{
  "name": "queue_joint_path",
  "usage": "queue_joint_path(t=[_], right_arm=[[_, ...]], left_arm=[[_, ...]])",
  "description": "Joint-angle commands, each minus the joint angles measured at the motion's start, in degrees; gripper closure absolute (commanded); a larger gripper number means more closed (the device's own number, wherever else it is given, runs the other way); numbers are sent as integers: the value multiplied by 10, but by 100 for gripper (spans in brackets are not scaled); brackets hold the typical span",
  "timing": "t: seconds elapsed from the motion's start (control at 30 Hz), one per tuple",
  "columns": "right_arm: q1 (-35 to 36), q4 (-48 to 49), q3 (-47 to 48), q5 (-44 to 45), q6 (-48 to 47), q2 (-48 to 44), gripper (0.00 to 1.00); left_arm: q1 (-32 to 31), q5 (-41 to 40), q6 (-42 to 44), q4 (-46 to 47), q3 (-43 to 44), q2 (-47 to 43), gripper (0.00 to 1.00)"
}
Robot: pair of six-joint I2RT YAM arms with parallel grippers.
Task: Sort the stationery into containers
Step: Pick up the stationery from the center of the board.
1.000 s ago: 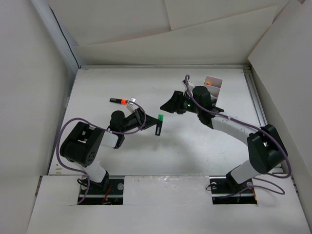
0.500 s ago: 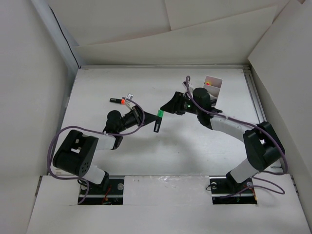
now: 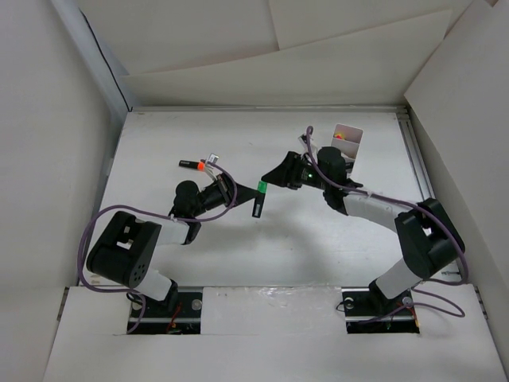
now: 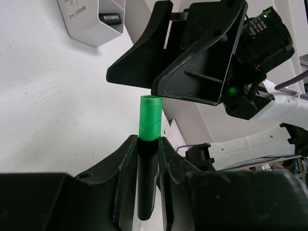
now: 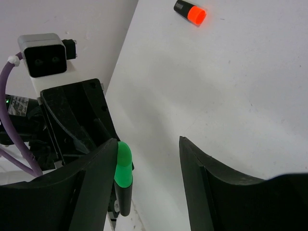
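A black marker with a green cap (image 3: 259, 197) hangs above the middle of the table, my left gripper (image 3: 242, 195) shut on its black body. In the left wrist view the cap (image 4: 149, 118) sticks out past my left gripper (image 4: 148, 144). My right gripper (image 3: 272, 177) is open and meets it from the right. In the right wrist view the green cap (image 5: 123, 166) lies at the inner face of one finger of my right gripper (image 5: 148, 142), far from the other. An orange-capped marker (image 3: 191, 165) lies on the table at the left. The white container (image 3: 347, 137) stands at the back right.
White walls close in the table (image 3: 318, 239) on the left, back and right. The container (image 4: 94, 29) shows a dark piece in one compartment. The orange-capped marker (image 5: 191, 12) lies beyond my right gripper. A purple cable loops over my left arm.
My left arm has stretched out and turned while the green-capped marker stayed almost in place. The right gripper has edged to the front, closer to the green cap.
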Motion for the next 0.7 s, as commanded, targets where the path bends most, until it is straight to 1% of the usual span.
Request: queue_joint_path(t=[0.0,0.17,0.27,0.4,0.6,0.67], right_arm=[[9,56,-10,-59,10,-12,40],[14,82,-25,-64,20,-18,40],[14,82,-35,-51,20,-36,40],[14,82,-35,-63,20,-41,40],[20,98,-19,-69,20,-16,40],[20,98,-9,-69,20,-8,42]], left_arm=[[1,-16,0,60,12,-4,100],[1,-16,7,48,12,-10,100],[1,-22,7,40,12,-10,100],[1,-22,7,45,6,-10,100],[1,-17,1,51,6,-15,100],[1,-12,1,51,6,-15,100]])
